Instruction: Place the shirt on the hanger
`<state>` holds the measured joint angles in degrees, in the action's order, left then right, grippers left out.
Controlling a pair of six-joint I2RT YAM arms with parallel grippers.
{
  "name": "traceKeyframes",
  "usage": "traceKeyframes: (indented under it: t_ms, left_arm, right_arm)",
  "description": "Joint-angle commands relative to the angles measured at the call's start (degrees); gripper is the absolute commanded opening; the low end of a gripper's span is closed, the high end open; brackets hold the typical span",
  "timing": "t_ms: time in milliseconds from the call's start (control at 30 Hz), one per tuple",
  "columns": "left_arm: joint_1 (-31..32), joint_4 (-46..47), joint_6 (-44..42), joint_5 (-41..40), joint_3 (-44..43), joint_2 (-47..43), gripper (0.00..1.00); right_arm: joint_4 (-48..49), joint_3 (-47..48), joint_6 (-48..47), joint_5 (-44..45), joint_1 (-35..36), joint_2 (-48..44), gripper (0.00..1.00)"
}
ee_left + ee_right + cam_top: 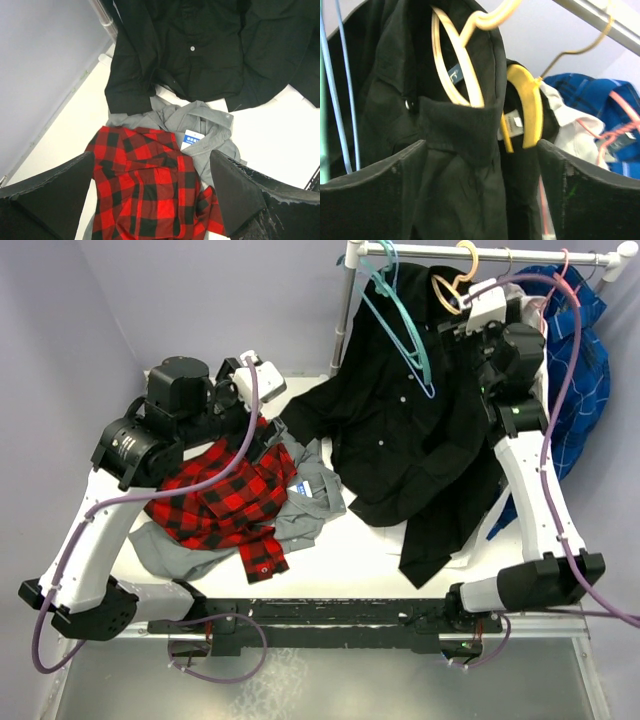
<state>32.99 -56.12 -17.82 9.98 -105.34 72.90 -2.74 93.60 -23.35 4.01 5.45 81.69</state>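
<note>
The black button-up shirt hangs from the rail end and drapes onto the table. In the right wrist view its collar wraps the light tan hanger, whose hook rises toward the rail. The hanger also shows in the top view. My right gripper is open, close in front of the collar, with a finger on each side; it is high by the rail. My left gripper is open and empty above the red-and-black plaid shirt. The black shirt's lower front lies beyond it.
A second black garment on a yellow hanger hangs right beside the shirt. Teal hangers and a blue checked shirt hang on the rail. A grey shirt lies by the plaid one on the white table.
</note>
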Motion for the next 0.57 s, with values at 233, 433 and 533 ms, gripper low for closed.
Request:
traceKeyframes:
  t_ms: [233, 433, 533]
  left_arm:
    - [-1.9, -0.1, 8.4, -7.6, 0.5, -1.0, 0.99]
    - [-9.5, 5.7, 10.2, -10.5, 6.9, -1.8, 0.99]
    - [-13.4, 7.7, 13.4, -10.6, 9.4, -2.5, 0.99]
  right_arm:
    - [4.6, -3.3, 12.7, 10.9, -0.3, -16.3, 1.00]
    - [0.5, -4.3, 25.1, 5.4, -0.2, -26.5, 0.99]
    - [3.1, -11.9, 31.0, -1.2, -0.2, -32.7, 0.99]
